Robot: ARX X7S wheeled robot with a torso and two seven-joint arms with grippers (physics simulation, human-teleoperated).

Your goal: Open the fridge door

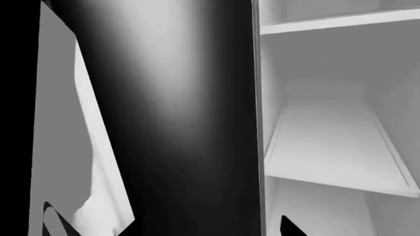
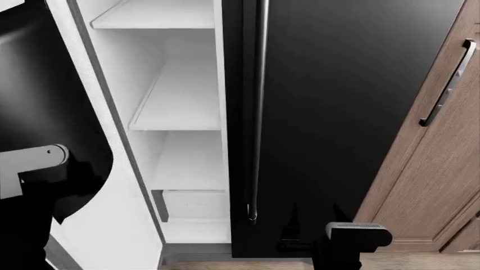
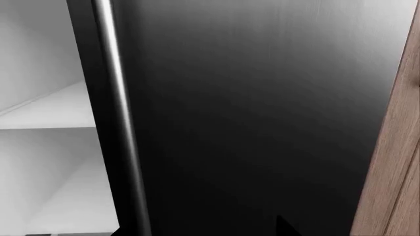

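Note:
The black fridge [image 2: 345, 84] has its left door [image 2: 37, 84] swung wide open, baring white shelves [image 2: 176, 107]. Its right door is closed, with a long bar handle [image 2: 259, 112]. My left arm [image 2: 34, 160] is in front of the open door. In the left wrist view my left gripper [image 1: 208, 228] is open. The door's black edge [image 1: 184, 123] fills most of the gap, and one fingertip [image 1: 292, 228] stands just off it beside the shelves [image 1: 335, 142]. My right gripper [image 3: 203, 228] is open and empty, close to the closed door [image 3: 262, 98] and right of its handle [image 3: 121, 123].
A brown wooden cabinet [image 2: 442, 169] with a dark bar handle [image 2: 448, 84] stands directly right of the fridge, and its edge [image 3: 394, 172] shows in the right wrist view. My right arm [image 2: 358, 233] is low in front of the closed door.

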